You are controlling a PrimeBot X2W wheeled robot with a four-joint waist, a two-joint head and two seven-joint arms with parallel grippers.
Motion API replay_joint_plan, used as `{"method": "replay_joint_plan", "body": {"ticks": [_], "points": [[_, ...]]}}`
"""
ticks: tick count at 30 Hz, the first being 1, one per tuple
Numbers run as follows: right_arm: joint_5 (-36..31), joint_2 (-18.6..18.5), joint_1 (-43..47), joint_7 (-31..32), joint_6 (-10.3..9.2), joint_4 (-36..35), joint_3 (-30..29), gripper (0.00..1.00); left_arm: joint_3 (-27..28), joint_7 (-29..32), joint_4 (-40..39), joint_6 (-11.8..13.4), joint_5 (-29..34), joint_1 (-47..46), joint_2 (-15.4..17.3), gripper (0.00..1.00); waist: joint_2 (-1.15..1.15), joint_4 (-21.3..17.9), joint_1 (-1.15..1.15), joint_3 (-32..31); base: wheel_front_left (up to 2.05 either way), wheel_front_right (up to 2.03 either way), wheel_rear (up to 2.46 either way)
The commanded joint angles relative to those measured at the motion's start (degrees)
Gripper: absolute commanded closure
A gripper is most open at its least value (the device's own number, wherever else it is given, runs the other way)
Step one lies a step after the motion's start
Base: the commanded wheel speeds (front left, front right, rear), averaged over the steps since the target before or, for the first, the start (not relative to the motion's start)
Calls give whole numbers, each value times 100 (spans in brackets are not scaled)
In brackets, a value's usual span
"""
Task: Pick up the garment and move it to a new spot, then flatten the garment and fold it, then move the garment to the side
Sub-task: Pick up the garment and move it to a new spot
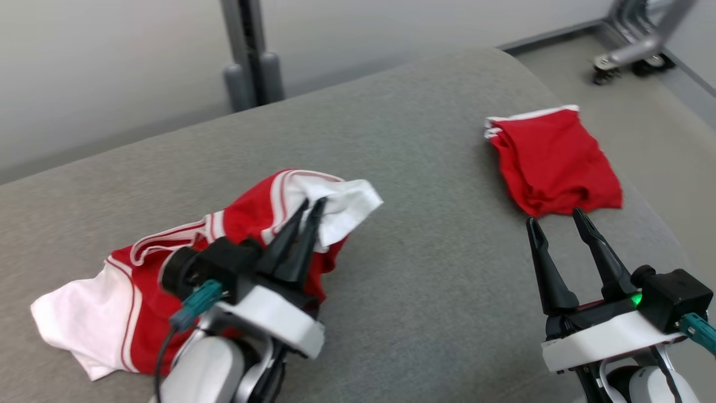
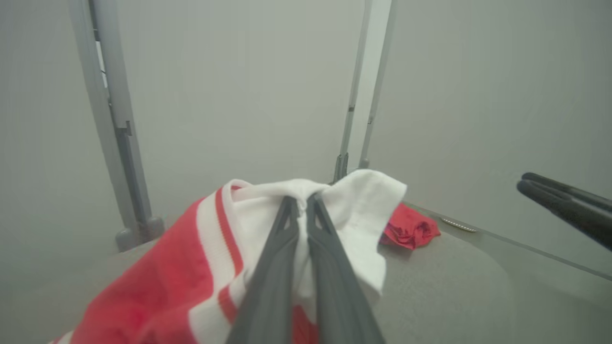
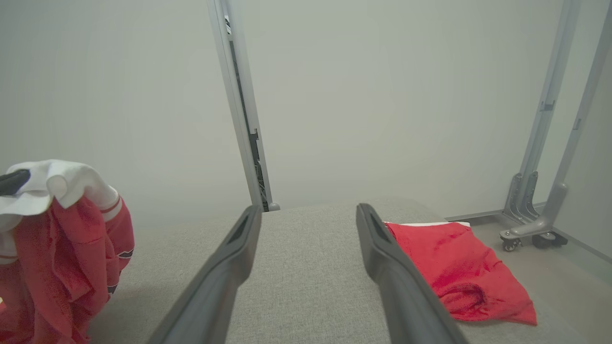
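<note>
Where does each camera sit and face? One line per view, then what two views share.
Head view: on the head, looking down at the grey surface; left end effector shut on the garment, right end effector open.
Left wrist view: along its fingers gripping the garment, toward the wall.
Right wrist view: between its spread fingers, toward the wall.
Shared: both wrist views show the folded red cloth.

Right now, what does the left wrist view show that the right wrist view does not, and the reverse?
Left wrist view: the left jaws shut on the white part of the red-and-white garment, close up. Right wrist view: the right jaws open above the grey cushion, and a caster wheel on the floor. Both: that garment, the folded red garment and the cushion.
</note>
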Motion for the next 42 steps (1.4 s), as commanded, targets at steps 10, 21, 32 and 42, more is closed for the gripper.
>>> {"method": "replay_joint_plan", "body": {"ticks": [10,21,32,42], "points": [[323,-16,-148,-432,1,307,31,0,-739,58,1505,-524,186,-857,-431,100,0,-822,0,869,0,0,0],[274,-20,-271,-592,1,522,-69,0,-1039,-656,2101,-793,263,-905,-489,0,0,-388,0,833,0,0,0],[-16,-20,-258,-355,1,330,-303,0,-190,-1214,1475,-221,119,-623,-15,0,0,595,0,524,0,0,0],[-216,-21,-108,-119,1,315,-257,0,926,-1321,1062,238,-202,31,595,0,0,1162,0,165,0,0,0]]}}
